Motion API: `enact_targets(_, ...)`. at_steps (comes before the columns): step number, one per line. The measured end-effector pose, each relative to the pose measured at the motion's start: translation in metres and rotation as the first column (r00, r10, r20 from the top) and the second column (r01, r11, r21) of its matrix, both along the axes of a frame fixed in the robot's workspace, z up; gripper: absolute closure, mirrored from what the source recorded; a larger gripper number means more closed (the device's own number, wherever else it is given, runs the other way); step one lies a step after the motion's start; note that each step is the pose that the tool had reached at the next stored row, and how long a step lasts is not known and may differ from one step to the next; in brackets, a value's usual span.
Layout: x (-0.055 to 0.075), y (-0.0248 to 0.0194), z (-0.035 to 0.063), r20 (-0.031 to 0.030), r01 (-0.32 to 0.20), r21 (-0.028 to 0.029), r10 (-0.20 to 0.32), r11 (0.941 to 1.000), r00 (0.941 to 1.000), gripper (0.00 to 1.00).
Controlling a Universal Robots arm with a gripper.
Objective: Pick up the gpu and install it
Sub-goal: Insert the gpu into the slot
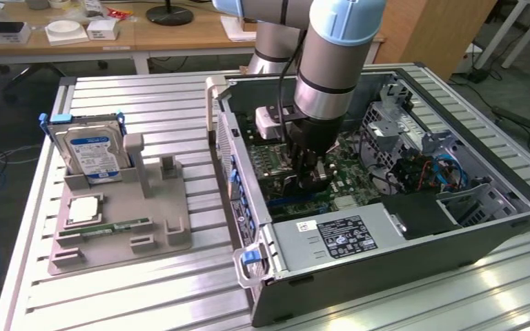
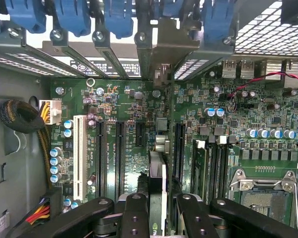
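My gripper point(image 1: 306, 181) reaches down inside the open computer case point(image 1: 486, 231), over the green motherboard point(image 1: 352, 183). In the wrist view its black fingers point(image 2: 134, 215) are shut on the gpu point(image 2: 157, 181), which I see edge-on as a thin dark card with green trim. The card runs between two black expansion slots point(image 2: 120, 153), and its pale metal bracket point(image 2: 161, 74) points at the rear slot openings under the blue latches point(image 2: 118, 17). Whether the card's edge sits in a slot I cannot tell.
A white slot point(image 2: 79, 156), a cable bundle point(image 2: 20, 116) and the CPU socket point(image 2: 263, 196) flank the card. Outside the case, a grey holder point(image 1: 154, 238) carries a silver hard drive point(image 1: 94, 152) and a green memory stick point(image 1: 108, 227). The power supply point(image 1: 339, 238) sits at the case's near end.
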State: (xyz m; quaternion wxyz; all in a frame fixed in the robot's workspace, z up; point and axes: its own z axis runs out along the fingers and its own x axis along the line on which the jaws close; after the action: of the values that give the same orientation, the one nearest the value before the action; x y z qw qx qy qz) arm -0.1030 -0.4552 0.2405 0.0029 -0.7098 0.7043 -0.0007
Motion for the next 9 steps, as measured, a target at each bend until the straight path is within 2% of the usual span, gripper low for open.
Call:
enact_targets(4, -0.0002, 0.0000, 0.0000, 0.0001, 0.000, 0.0001, 0.000, 1.0000, 1.0000, 0.73)
enact_targets(9, -0.0015, 0.0000, 0.0015, 0.0040, 0.000, 0.0002, 0.000, 1.0000, 1.0000, 0.73)
